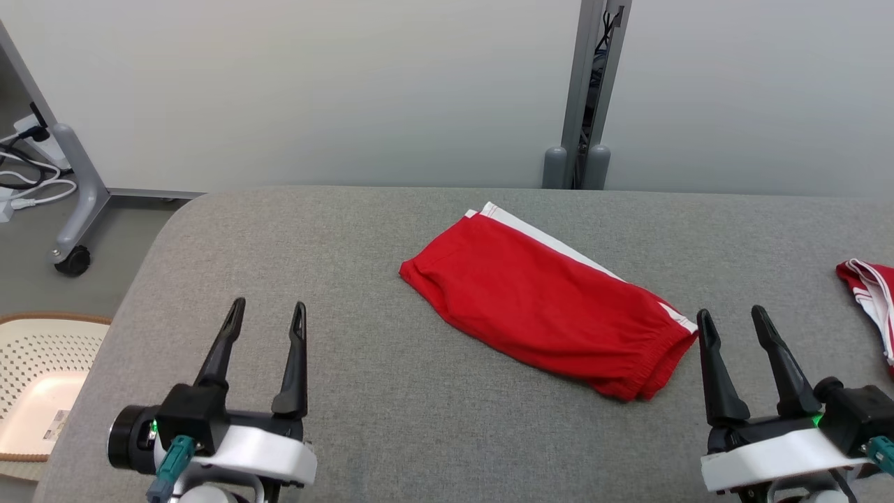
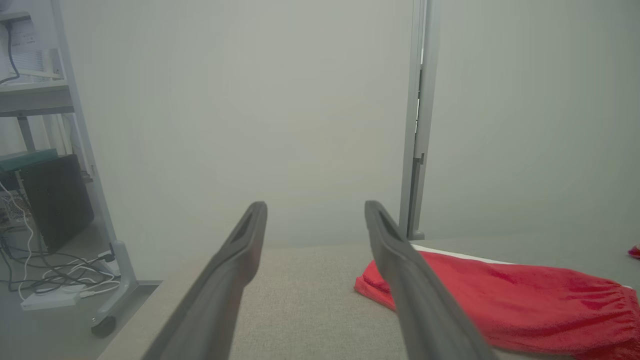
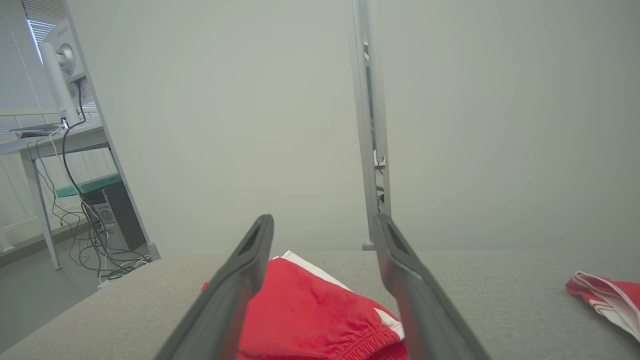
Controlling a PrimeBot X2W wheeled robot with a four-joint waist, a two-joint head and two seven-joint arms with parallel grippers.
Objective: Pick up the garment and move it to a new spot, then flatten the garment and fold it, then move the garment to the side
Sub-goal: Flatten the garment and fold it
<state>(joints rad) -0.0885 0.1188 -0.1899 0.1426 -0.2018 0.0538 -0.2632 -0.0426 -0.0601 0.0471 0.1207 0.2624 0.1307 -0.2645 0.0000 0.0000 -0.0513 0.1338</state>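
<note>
Head view gives you the red garment [image 1: 545, 307] lying flat and slanted at the middle of the grey counter [image 1: 335, 237]. Your left gripper [image 1: 269, 304] hovers well apart from it at the lower left, fingers [image 1: 221, 346] spread wide and empty. Your right gripper [image 1: 730, 311] is also wide and empty, just beside the garment's elastic waistband. A second red garment [image 1: 869, 293] lies at the counter's right edge.

I see my right gripper [image 3: 324, 225] spread wide and empty near the red shorts [image 3: 310, 312] — a second red-and-white garment [image 3: 602, 295] lies well apart.
</note>
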